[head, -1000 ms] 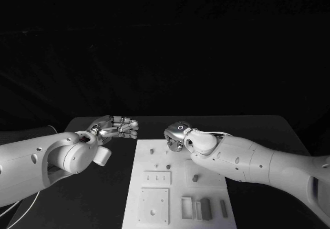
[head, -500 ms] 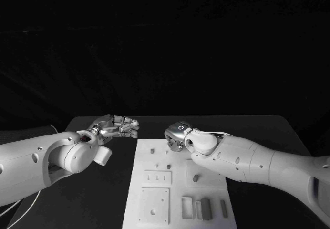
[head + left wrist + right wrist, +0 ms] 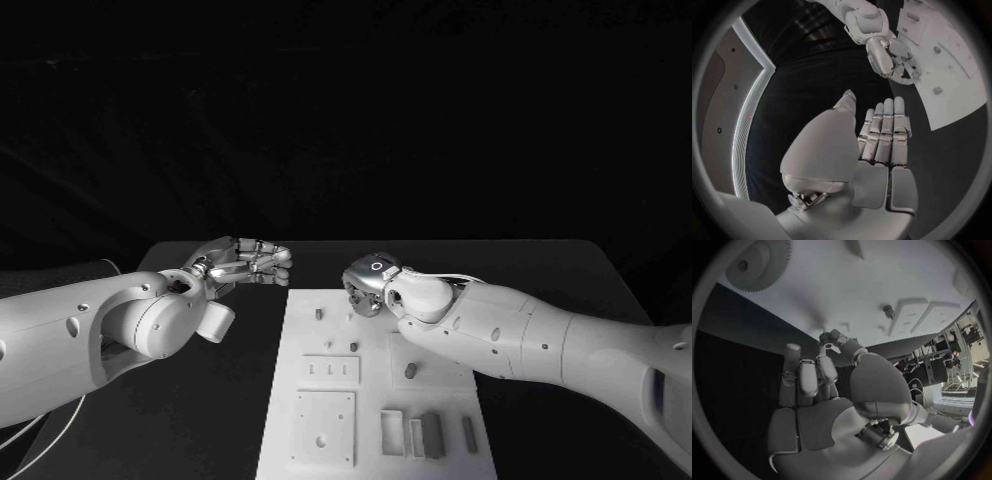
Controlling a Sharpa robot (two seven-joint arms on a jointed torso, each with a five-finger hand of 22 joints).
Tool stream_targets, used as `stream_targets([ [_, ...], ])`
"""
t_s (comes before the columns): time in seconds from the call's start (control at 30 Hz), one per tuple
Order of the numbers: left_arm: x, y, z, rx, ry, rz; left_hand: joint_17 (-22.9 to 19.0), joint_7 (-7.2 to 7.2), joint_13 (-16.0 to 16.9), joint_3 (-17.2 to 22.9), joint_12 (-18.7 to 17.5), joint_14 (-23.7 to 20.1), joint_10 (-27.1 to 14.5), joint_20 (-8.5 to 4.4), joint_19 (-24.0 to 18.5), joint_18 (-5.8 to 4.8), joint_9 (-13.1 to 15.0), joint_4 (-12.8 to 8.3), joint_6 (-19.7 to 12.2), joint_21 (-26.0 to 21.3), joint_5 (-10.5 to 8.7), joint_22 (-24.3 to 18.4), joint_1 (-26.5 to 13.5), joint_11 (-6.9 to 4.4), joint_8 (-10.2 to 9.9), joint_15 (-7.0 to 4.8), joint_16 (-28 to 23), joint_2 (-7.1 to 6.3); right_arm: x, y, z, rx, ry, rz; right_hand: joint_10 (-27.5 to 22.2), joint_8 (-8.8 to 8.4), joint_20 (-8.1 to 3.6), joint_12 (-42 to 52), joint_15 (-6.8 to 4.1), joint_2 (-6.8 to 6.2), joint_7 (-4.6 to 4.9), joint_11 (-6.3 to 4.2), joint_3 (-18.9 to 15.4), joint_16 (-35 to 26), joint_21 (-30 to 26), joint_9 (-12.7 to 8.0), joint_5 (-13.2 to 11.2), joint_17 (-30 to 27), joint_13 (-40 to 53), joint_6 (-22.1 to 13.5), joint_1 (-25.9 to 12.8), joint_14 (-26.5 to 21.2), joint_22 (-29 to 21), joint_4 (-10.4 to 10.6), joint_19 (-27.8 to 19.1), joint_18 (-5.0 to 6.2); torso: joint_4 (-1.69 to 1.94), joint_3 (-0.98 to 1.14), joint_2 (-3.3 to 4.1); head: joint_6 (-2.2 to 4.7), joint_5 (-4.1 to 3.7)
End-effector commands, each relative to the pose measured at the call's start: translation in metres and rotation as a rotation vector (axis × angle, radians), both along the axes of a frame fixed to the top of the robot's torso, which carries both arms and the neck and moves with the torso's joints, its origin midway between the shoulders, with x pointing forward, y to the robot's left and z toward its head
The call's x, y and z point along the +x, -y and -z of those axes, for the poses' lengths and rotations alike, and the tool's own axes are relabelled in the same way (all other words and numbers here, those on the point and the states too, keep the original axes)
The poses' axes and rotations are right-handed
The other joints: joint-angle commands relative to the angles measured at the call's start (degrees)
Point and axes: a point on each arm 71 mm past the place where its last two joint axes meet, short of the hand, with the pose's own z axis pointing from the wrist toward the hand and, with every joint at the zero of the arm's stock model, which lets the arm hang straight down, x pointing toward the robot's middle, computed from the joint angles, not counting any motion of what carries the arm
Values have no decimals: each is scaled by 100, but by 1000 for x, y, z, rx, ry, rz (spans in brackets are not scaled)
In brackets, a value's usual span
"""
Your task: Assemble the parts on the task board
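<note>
The task board (image 3: 378, 385), a white plate, lies lengthwise on the black surface (image 3: 577, 270), its near end running toward the bottom of the head view and its far short edge just below both hands. The left robot hand (image 3: 245, 262) hovers over bare surface just off the board's far left corner; in the left wrist view its fingers (image 3: 884, 131) lie straight and side by side, holding nothing, with dark surface beneath them and the board's edge off to one side. The right robot hand (image 3: 366, 285) sits over the board's far end, fingers curled downward close to the plate; the right wrist view shows its fingertips bunched near the board with a small ridged part between them. Small grey parts (image 3: 411, 371) stand in the board's middle zone, with slim upright pieces (image 3: 430, 437) in slots near the near right corner. A gear wheel (image 3: 757, 265) rests on the board in the right wrist view. Open surface lies on both long sides of the board.
</note>
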Motion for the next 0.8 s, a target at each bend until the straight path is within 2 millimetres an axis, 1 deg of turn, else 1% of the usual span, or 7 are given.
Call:
stream_targets([
  [0.03,0,2,-3,-2,12,5,10,142,-6,-37,-35,24,9,-6,46,43,-7,-10,37,-28,18,-9,53,13,-26,1,-36,-5,0,0,1,-13,-8,1,42,19,-14,-28,-10,27,-8,14,19,26,33,11,33,-6,0,25,53,43,112,0,0,73,2,0,-1,-21,5],
  [0.47,0,2,-4,-2,14,5,13,141,-7,-40,-40,25,11,-6,47,42,-11,-9,38,-31,18,-11,58,14,-27,1,-41,-4,3,0,2,-17,-16,11,23,-14,-11,-53,-6,1,5,26,14,22,30,10,31,-44,-23,-10,39,22,111,-3,-7,73,-4,4,-2,-25,13],
  [0.6,0,2,-4,-1,15,4,14,142,-7,-41,-41,25,12,-6,48,42,-12,-9,39,-32,18,-11,58,14,-28,1,-42,-5,4,-1,2,-7,-19,13,-25,-113,-6,-115,9,-65,50,70,21,17,23,-24,33,-94,-83,-127,20,-11,108,5,-17,73,-8,3,-1,-27,19],
  [0.63,0,2,-4,-1,15,4,14,141,-8,-42,-41,25,12,-6,48,42,-12,-9,39,-32,18,-11,59,14,-28,1,-43,-5,4,-1,2,-5,-21,15,-57,-183,-2,-161,30,-109,86,104,28,13,17,-55,33,-132,-132,-219,10,-34,106,15,-21,73,-8,3,0,-28,22],
  [0.7,0,2,-4,-1,15,5,14,141,-8,-42,-42,25,12,-6,48,41,-12,-9,39,-33,18,-11,59,14,-28,1,-43,-5,4,-1,3,-4,-27,19,-87,-227,2,-194,52,-155,112,129,36,7,13,-75,33,-170,-161,-272,3,-59,105,23,-25,73,-4,3,-1,-40,24],
  [0.73,0,2,-4,-1,14,5,15,142,-8,-43,-42,25,12,-6,48,41,-13,-9,38,-33,18,-12,59,14,-28,1,-44,-6,4,0,3,-3,-27,20,-109,-305,4,-224,75,-186,149,161,42,10,10,-114,33,-170,-195,-396,4,-59,104,27,-25,73,-4,3,-1,-40,24],
  [0.8,0,2,-4,0,14,4,15,142,-8,-43,-43,25,12,-5,49,41,-13,-9,38,-34,18,-12,59,14,-29,1,-44,-5,5,1,3,-2,-28,23,-122,-382,9,-242,118,-249,195,207,51,10,7,-158,32,-204,-217,-507,-1,-78,104,41,-27,73,-2,2,-2,-42,25],
])
